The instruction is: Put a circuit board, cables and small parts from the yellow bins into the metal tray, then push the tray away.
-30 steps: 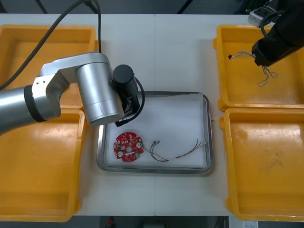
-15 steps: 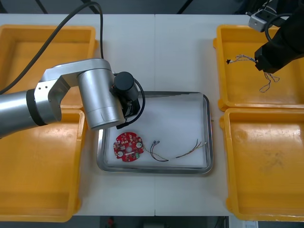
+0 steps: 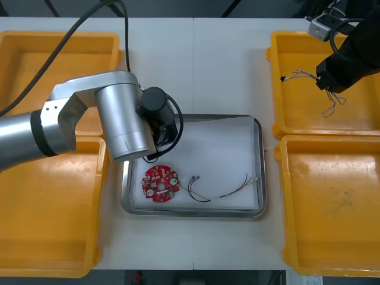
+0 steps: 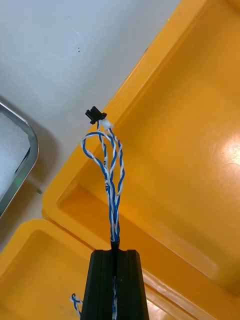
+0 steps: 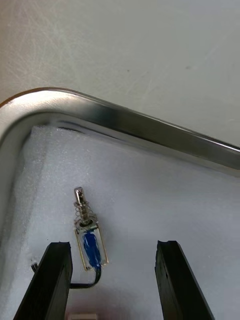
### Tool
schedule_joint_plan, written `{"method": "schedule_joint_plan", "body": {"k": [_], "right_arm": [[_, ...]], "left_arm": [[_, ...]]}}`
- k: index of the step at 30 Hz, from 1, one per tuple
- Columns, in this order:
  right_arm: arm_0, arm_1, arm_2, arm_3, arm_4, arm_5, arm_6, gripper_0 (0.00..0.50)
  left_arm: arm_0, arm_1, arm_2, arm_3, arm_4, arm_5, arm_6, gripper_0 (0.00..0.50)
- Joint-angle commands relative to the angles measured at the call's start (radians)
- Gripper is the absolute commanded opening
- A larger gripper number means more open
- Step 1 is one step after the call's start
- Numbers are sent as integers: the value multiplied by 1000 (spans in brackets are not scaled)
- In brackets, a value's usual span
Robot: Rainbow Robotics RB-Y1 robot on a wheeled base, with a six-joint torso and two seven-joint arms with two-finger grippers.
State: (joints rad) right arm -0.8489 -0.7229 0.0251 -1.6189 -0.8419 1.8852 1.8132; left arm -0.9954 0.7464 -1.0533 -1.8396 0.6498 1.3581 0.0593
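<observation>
**Change since prior record:** the right end effector (image 3: 325, 80) has risen a little and edged toward the metal tray (image 3: 259, 166). The left arm has drawn slightly toward the tray's far left corner.

**Right end effector:** clamped on a twisted blue and white cable (image 4: 115, 220), held over the yellow bin (image 3: 276, 89) far right of the tray. The black plug end points trayward and the loose tail hangs into the bin.

**Left end effector** (image 5: 112, 245)**:** fingers spread, holding nothing, just inside the tray's far left corner.

**Hazards (judged):**
- The dangling tail may snag the bin wall on the way to the tray.
- The grip on such thin strands may slip.
- The left arm overhangs the tray's left part, so the arms may crowd each other.
- A left finger may catch the black lead and drag out the small metal part with blue core and spring (image 5: 90, 240).

**Containers:**
- Tray, white lining:
  - the small metal part between the left fingers;
  - round red circuit board (image 3: 160, 184), near left;
  - black cable (image 3: 196, 191) beside it;
  - red and yellow cable (image 3: 240, 185), near right.
- Yellow bin (image 3: 285, 208) near right of the tray: no contents discernible.
- Two yellow bins (image 3: 59, 38) left of the tray: partly hidden by the arm.
</observation>
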Motion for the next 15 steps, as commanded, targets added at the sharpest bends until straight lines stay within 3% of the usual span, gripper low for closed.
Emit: {"method": "schedule_joint_plan", "body": {"k": [1,7,15], "right_arm": [[1,-39,-30,-39,-25,5,14,0],[1,-38,-16,-65,-46,5,9,0],[1,-38,32,-141,-71,5,-3,0]], "left_arm": [[-32,59,121,-86,129,35,88,495],[-66,114,233,-90,274,67,97,500],[-95,208,363,-7,462,67,122,500]]}}
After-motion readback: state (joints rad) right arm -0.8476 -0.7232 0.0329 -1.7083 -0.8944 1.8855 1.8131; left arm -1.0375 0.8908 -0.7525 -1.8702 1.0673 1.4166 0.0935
